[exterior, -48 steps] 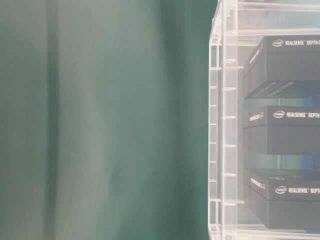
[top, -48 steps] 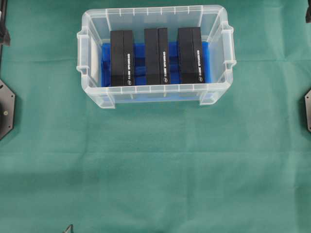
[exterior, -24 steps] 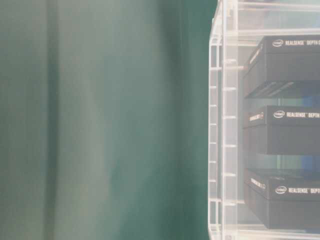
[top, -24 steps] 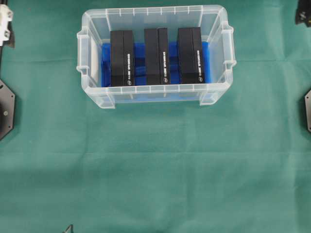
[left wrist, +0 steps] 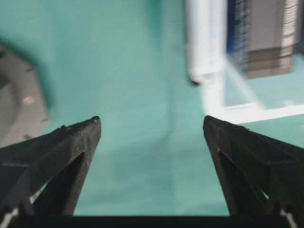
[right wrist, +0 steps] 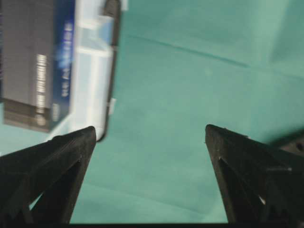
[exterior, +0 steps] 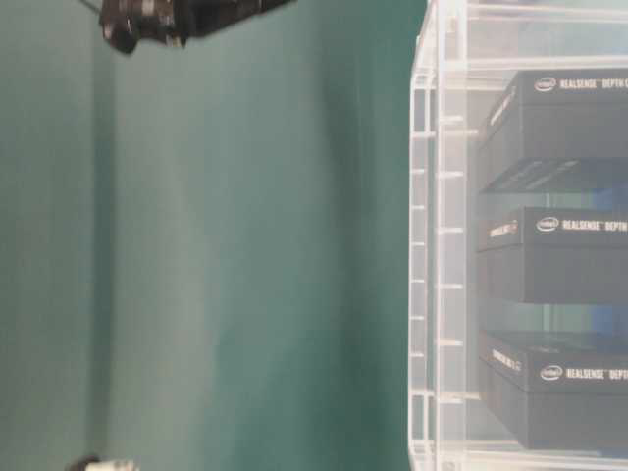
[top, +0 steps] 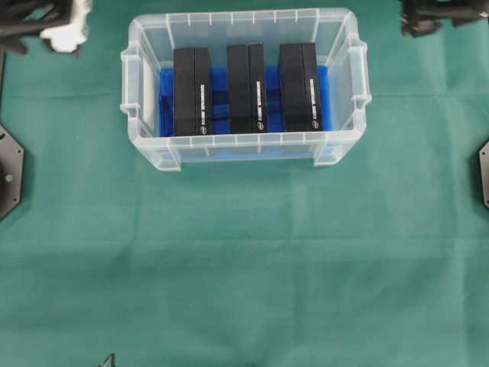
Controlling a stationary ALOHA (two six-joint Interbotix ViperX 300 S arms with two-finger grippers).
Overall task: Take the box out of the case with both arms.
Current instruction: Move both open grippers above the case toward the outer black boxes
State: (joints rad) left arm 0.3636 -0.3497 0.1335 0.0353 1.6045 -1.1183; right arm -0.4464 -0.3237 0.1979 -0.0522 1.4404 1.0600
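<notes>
**Both arms swing into view at the far corners**

Since a moment ago, both arms have come into the overhead view: the left arm (top: 46, 19) now shows at the far left corner and the right arm (top: 432, 15) at the far right, where only slivers showed before. Neither has reached the case.

Nearest to each wrist camera are its own fingers. The left gripper (left wrist: 152, 126) has its fingers (left wrist: 61, 147) spread wide apart with nothing but green cloth between them. The right gripper (right wrist: 151, 133) is the same, fingers (right wrist: 247, 161) wide apart and empty.

Beyond the left fingers, ahead and to their right, sits a corner of the case (left wrist: 204, 42), blurred. Beyond the right fingers, ahead and to their left, is the opposite corner.

The case (top: 348, 69) rests on the green-covered bench (top: 244, 260), between the two arms and clear of both. Inside it three black boxes stand side by side on a blue sheet (top: 219, 99): left box (top: 192, 90), middle box (top: 245, 87), right box (top: 298, 86), none touched.
</notes>
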